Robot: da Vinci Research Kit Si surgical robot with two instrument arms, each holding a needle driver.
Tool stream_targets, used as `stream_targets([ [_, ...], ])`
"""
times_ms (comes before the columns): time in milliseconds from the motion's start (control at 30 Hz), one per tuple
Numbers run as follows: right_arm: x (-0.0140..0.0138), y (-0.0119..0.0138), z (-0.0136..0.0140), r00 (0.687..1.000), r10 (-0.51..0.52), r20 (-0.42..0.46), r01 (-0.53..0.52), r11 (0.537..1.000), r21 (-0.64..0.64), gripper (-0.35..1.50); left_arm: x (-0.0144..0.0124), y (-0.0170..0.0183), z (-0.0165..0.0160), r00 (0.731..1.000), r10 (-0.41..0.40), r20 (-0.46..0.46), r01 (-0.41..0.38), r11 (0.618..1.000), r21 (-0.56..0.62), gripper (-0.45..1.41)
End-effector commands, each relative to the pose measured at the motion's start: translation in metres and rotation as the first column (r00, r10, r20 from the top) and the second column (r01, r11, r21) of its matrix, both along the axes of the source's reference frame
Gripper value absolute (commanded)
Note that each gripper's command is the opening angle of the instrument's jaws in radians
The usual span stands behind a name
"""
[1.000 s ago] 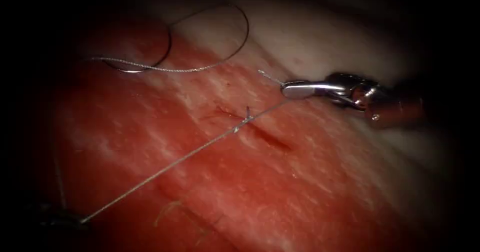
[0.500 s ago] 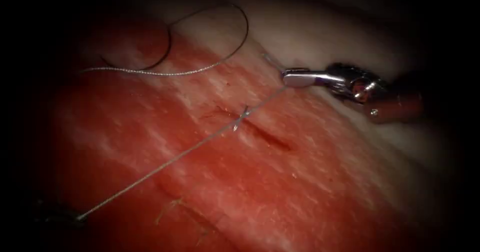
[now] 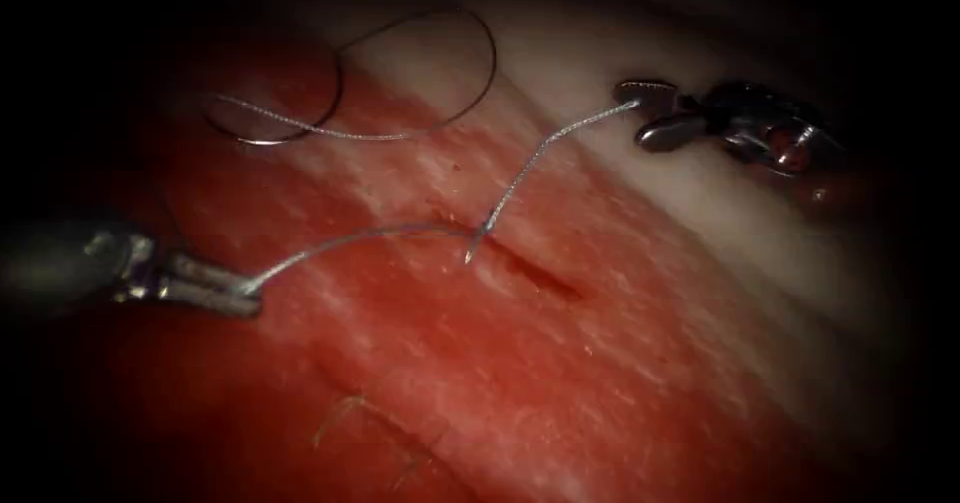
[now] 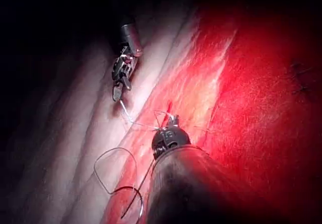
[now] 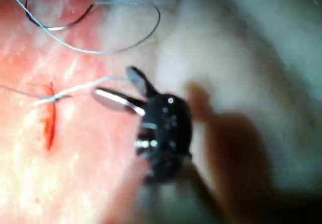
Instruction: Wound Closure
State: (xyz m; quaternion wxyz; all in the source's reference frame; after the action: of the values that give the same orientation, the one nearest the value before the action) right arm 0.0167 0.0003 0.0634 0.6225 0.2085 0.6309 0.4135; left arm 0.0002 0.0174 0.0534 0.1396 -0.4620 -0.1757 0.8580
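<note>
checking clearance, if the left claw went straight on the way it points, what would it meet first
Likely the thread it is shut on, then the knot at the cut. The left claw points right along the tissue; depth is unclear.

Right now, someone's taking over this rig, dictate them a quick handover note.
Left tool: shut on the thread, left of the cut.
Right tool: open, holding nothing; a thread end lies at its fingers.
Needle: loose on the tissue, upper left of the cut, not in it.
Done: thread passes through the cut's upper end with a knot there.
Left: the rest of the cut is still open.
</note>
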Motion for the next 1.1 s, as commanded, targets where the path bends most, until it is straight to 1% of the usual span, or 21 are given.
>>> stream_targets([
  [33,-0.0003,-0.0005,0.0004,1.000,0.003,0.012,-0.003,1.000,-0.006,1.09,-0.0006,-0.0003,0.0007,1.000,0.000,0.000,0.000,1.000,0.004,-0.45],
  [67,-0.0010,-0.0004,0.0000,0.999,0.015,0.040,-0.014,0.999,-0.034,1.09,-0.0009,0.0001,0.0008,1.000,-0.002,0.002,0.002,1.000,0.001,-0.45],
  [100,-0.0025,0.0000,-0.0010,0.995,0.030,0.094,-0.023,0.997,-0.076,1.08,-0.0017,0.0010,0.0009,1.000,-0.004,0.005,0.004,1.000,-0.003,-0.45],
  [133,-0.0031,0.0002,-0.0014,0.992,0.033,0.120,-0.022,0.996,-0.091,1.06,-0.0020,0.0012,0.0010,1.000,-0.002,0.008,0.002,1.000,-0.006,-0.45],
  [233,-0.0052,0.0010,-0.0030,0.971,0.073,0.227,-0.043,0.990,-0.138,1.03,-0.0032,0.0019,0.0015,1.000,0.004,0.020,-0.004,1.000,-0.007,-0.45],
  [300,-0.0049,0.0008,-0.0034,0.963,0.094,0.254,-0.055,0.987,-0.153,1.08,-0.0038,0.0021,0.0017,1.000,0.009,0.029,-0.009,1.000,-0.007,-0.45],
  [333,-0.0035,0.0004,-0.0035,0.966,0.094,0.242,-0.056,0.985,-0.160,1.04,-0.0042,0.0023,0.0018,0.999,0.015,0.038,-0.014,1.000,-0.006,-0.45],
  [367,-0.0027,0.0001,-0.0034,0.969,0.083,0.233,-0.045,0.986,-0.163,0.91,-0.0044,0.0024,0.0018,0.999,0.013,0.038,-0.013,1.000,-0.006,-0.45],
  [400,-0.0006,-0.0007,-0.0030,0.977,0.048,0.206,-0.013,0.986,-0.169,-0.07,-0.0048,0.0028,0.0018,0.999,0.018,0.046,-0.018,1.000,-0.004,-0.45],
  [433,-0.0006,-0.0007,-0.0030,0.977,0.048,0.206,-0.013,0.986,-0.169,-0.07,-0.0048,0.0028,0.0018,0.999,0.018,0.046,-0.018,1.000,-0.004,-0.45],
  [467,0.0004,-0.0010,-0.0028,0.978,0.041,0.206,-0.006,0.985,-0.170,-0.30,-0.0049,0.0031,0.0018,0.998,0.022,0.050,-0.022,1.000,-0.007,-0.45],
  [500,0.0025,-0.0013,-0.0023,0.979,0.036,0.202,0.000,0.985,-0.175,-0.35,-0.0051,0.0036,0.0018,0.998,0.025,0.054,-0.024,1.000,-0.009,-0.45],
  [600,0.0063,-0.0017,-0.0010,0.980,0.032,0.197,0.005,0.983,-0.185,-0.35,-0.0051,0.0043,0.0020,0.998,0.029,0.060,-0.029,1.000,-0.010,-0.45],
  [667,0.0082,-0.0017,-0.0002,0.979,0.026,0.204,0.015,0.980,-0.199,-0.35,-0.0050,0.0043,0.0021,0.998,0.031,0.061,-0.030,0.999,-0.011,-0.45],
  [733,0.0113,-0.0014,0.0014,0.980,0.009,0.198,0.034,0.977,-0.211,-0.35,-0.0046,0.0041,0.0020,0.997,0.036,0.063,-0.035,0.999,-0.016,-0.45],
  [833,0.0134,-0.0018,0.0017,0.984,-0.008,0.180,0.048,0.975,-0.218,-0.35,-0.0044,0.0040,0.0017,0.997,0.040,0.064,-0.039,0.999,-0.021,-0.45],
  [867,0.0134,-0.0018,0.0017,0.984,-0.008,0.180,0.048,0.975,-0.218,-0.35,-0.0044,0.0040,0.0017,0.997,0.040,0.064,-0.039,0.999,-0.021,-0.45],
  [933,0.0140,-0.0021,0.0013,0.987,-0.023,0.161,0.059,0.974,-0.221,-0.35,-0.0045,0.0039,0.0016,0.997,0.043,0.067,-0.041,0.999,-0.032,-0.45],
  [1000,0.0153,-0.0026,0.0005,0.991,-0.050,0.127,0.077,0.971,-0.224,-0.35,-0.0047,0.0043,0.0015,0.996,0.051,0.071,-0.048,0.998,-0.045,-0.45],
  [1033,0.0153,-0.0026,0.0005,0.991,-0.050,0.127,0.077,0.971,-0.224,-0.35,-0.0047,0.0043,0.0015,0.996,0.051,0.071,-0.048,0.998,-0.045,-0.45],
  [1100,0.0164,-0.0028,-0.0001,0.991,-0.076,0.112,0.100,0.968,-0.228,-0.35,-0.0050,0.0048,0.0015,0.996,0.055,0.073,-0.051,0.997,-0.052,-0.45],
])
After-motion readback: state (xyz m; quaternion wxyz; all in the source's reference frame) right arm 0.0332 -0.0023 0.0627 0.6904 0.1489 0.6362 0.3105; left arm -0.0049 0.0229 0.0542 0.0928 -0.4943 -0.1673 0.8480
